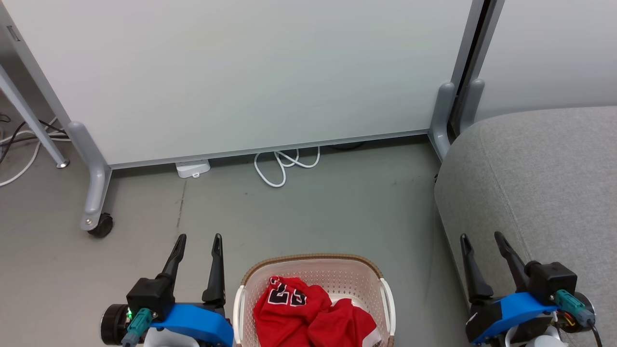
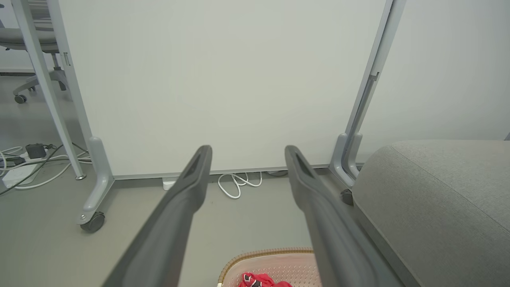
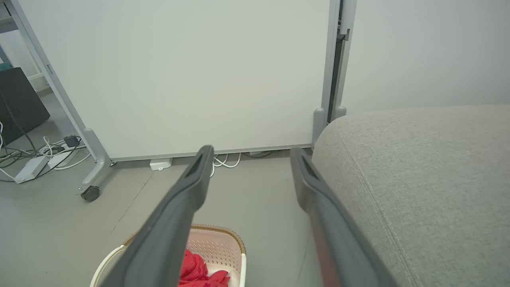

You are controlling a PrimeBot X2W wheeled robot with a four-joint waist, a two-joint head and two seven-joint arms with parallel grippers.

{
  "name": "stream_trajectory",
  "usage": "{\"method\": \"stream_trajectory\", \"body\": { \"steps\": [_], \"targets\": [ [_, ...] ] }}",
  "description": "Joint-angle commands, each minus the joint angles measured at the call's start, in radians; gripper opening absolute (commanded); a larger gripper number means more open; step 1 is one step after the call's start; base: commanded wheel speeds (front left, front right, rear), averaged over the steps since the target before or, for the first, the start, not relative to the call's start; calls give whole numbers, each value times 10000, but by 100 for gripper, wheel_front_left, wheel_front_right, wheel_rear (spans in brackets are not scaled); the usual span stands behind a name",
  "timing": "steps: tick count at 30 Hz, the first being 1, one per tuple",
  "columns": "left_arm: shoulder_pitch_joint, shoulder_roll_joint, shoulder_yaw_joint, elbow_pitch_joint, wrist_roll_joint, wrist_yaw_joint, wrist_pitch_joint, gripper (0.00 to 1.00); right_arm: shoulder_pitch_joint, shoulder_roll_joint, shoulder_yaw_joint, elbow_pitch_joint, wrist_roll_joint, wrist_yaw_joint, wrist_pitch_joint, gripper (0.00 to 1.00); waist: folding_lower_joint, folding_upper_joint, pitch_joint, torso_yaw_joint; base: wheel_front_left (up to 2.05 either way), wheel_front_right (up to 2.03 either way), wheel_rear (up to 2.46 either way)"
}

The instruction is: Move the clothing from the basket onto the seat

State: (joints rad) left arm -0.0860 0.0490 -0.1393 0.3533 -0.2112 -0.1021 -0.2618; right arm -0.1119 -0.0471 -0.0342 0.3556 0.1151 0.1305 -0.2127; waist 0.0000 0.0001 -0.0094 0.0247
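Red clothing [image 1: 308,315] lies crumpled in the cream basket [image 1: 337,270] at the bottom centre of the head view; black white-edged digits show on the upper garment. A corner of it also shows in the left wrist view [image 2: 259,280] and the right wrist view [image 3: 195,268]. The grey seat [image 1: 540,188] fills the right side, bare on top. My left gripper [image 1: 199,237] hangs open just left of the basket, empty. My right gripper [image 1: 481,235] stands open over the seat's front edge, right of the basket, also empty.
A white wheeled partition panel [image 1: 241,77] stands behind, its caster [image 1: 99,225] at left. A white cable loop [image 1: 284,166] and a power strip [image 1: 193,168] lie at its foot. More cables [image 2: 24,167] and an office chair base [image 2: 24,89] sit far left.
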Motion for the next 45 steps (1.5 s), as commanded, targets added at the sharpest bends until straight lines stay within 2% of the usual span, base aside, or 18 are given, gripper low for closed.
{"method": "stream_trajectory", "body": {
  "steps": [1,9,14,22,32,40,45],
  "targets": [
    [-109,24,44,-1,-33,-9,-48,100,-50,-59,18,24,34,4,-52,100,0,-1,3,-6,0,0,0],
    [-172,22,4,138,-142,-54,-48,100,-143,-59,23,36,43,4,-58,100,0,-1,129,-17,0,0,0],
    [-388,19,-209,451,-261,-91,-48,100,-429,-58,178,-195,18,4,-62,100,0,-1,722,-163,0,0,0],
    [-1588,51,-340,1203,-200,-160,-39,100,-1497,-56,752,-820,-65,4,-101,100,0,-1,2748,-825,0,0,0],
    [-3612,173,-313,3049,-382,-201,30,100,-2820,-49,1424,-1459,53,4,-290,100,0,-1,5166,-1749,0,0,0],
    [-5212,440,-68,4783,-815,-226,600,100,-3779,-44,2274,-1891,390,4,-477,100,0,-1,6810,-2542,0,0,0],
    [-5945,594,194,5769,-1137,-68,1191,100,-4122,-43,2685,-1944,685,4,-533,100,0,-1,7474,-2945,0,0,0]
  ]
}}
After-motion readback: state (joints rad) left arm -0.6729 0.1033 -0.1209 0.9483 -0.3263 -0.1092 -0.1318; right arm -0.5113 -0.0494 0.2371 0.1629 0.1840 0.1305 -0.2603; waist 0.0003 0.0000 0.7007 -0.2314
